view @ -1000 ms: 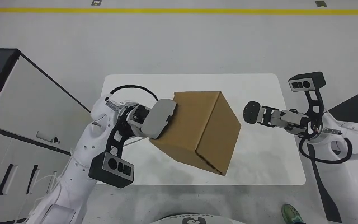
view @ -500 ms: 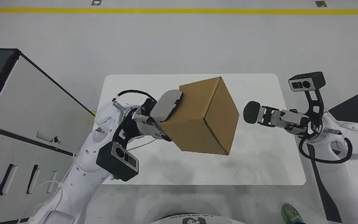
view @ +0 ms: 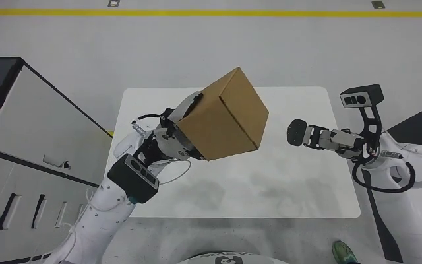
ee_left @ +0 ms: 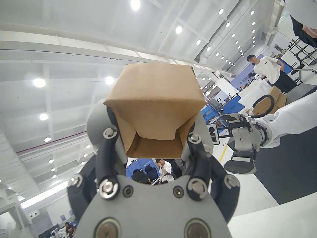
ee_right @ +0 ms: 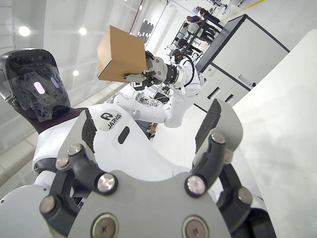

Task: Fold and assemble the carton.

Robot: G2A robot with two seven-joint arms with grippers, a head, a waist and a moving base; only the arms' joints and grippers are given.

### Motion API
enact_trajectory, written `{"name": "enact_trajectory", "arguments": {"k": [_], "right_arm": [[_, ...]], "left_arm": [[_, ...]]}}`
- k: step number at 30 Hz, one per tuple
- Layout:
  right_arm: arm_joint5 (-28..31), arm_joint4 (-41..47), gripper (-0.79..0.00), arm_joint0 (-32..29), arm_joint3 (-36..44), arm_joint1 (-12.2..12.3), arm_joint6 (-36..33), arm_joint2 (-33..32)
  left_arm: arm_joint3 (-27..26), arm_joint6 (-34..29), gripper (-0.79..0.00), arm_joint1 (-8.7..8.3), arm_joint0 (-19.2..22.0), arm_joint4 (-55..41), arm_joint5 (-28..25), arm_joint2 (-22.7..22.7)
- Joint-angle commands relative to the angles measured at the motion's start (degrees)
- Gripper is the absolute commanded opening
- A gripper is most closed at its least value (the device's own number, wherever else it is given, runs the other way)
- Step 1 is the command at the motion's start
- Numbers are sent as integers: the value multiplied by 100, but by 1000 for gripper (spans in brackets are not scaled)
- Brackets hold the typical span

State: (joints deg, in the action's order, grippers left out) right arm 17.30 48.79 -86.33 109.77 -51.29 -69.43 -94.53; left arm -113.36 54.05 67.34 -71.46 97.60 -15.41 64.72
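**A:** Two pincers. The left pincer [ee_left: 152, 134] is clenched on the carton [view: 224, 115] at its open end, holding it in the air over the worktop's [view: 297, 188] far edge.

**B:** And the right pincer [view: 297, 134]?

**A:** Released, grasping nothing, near the right edge, well apart from the carton.

**B:** Which step?

**A:** Closing, I judge. The walls are formed and one end gapes. Next calls for tucking those flaps. Count: one carton.

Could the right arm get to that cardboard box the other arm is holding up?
Probably yes: the right gripper is open, facing the carton, with only open air between them above the table.
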Motion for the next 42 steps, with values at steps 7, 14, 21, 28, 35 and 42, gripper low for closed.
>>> {"name": "enact_trajectory", "arguments": {"k": [7, 14, 21, 28, 35, 42], "right_arm": [[0, 0, 0, 0, 0, 0, 0, 0], [0, 0, 0, 0, 0, 0, 0, 0], [0, 0, 0, 0, 0, 0, 0, 0], [0, 0, 0, 0, 0, 0, 0, 0], [0, 0, 0, 0, 0, 0, 0, 0], [0, 0, 0, 0, 0, 0, 0, 0]], "left_arm": [[10, -556, -785, -4, -234, -239, -202, -26], [-43, -735, -785, 35, -527, -1005, -105, -70], [-47, -849, -785, 67, -723, -1501, -141, -142], [-92, -899, -785, 88, -758, -1748, -178, -200], [-134, -953, -785, 126, -936, -2278, -53, -277], [-226, -1099, -785, 142, -1257, -2980, -637, -450]]}}
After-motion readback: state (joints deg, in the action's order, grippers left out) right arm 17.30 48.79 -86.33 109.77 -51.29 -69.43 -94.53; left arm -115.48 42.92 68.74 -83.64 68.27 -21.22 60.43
